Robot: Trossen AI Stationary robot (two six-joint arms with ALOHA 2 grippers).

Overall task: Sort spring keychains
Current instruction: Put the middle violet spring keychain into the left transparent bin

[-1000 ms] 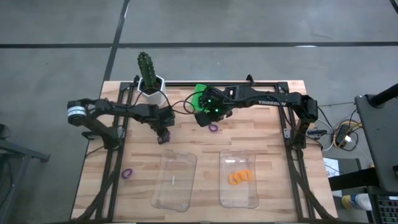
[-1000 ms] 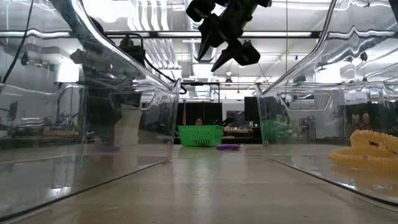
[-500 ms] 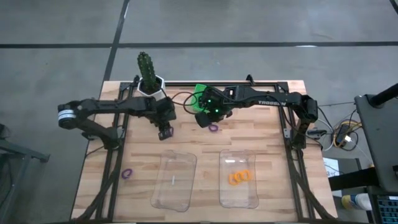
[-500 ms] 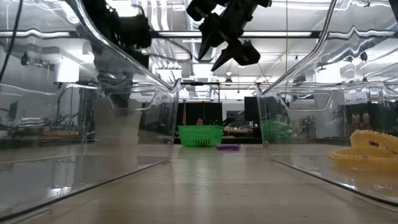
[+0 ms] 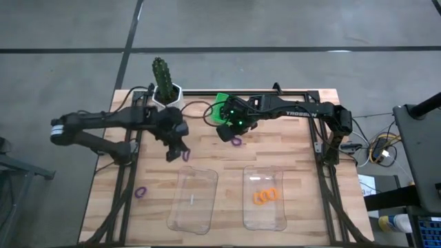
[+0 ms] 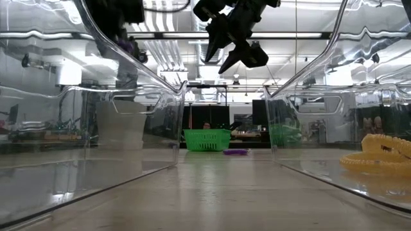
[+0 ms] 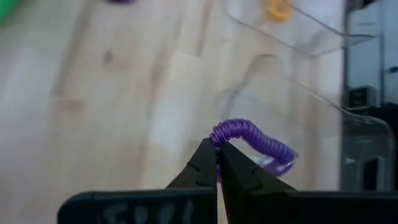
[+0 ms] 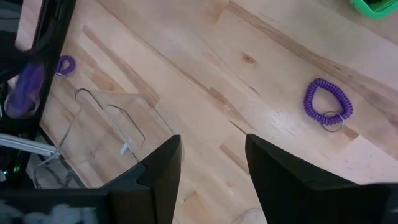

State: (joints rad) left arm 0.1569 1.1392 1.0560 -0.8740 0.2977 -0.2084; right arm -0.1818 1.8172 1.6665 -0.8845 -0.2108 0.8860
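My left gripper hangs above the table's middle left, just beyond the left clear tray, shut on a purple spring keychain. My right gripper is open above the table's far middle, with nothing between its fingers. A second purple keychain lies flat on the wood just beside it. A third purple one lies near the table's left edge. Orange keychains lie in the right clear tray. My left gripper pinches the purple keychain's coil at one end of its arc between its two fingertips. The fingers slant down from above. The rest of the loop sticks out beyond the tips, lifted clear of the table.
A potted cactus stands at the far left and a green basket at the far middle, behind my right gripper. Black frame rails run along the table's left and right sides. Bare wood lies between the two trays.
My left gripper has risen from the table, tipping to a less steep slant, and has carried the purple keychain up with it. The keychain lay on the wood a second ago and is now lifted clear.
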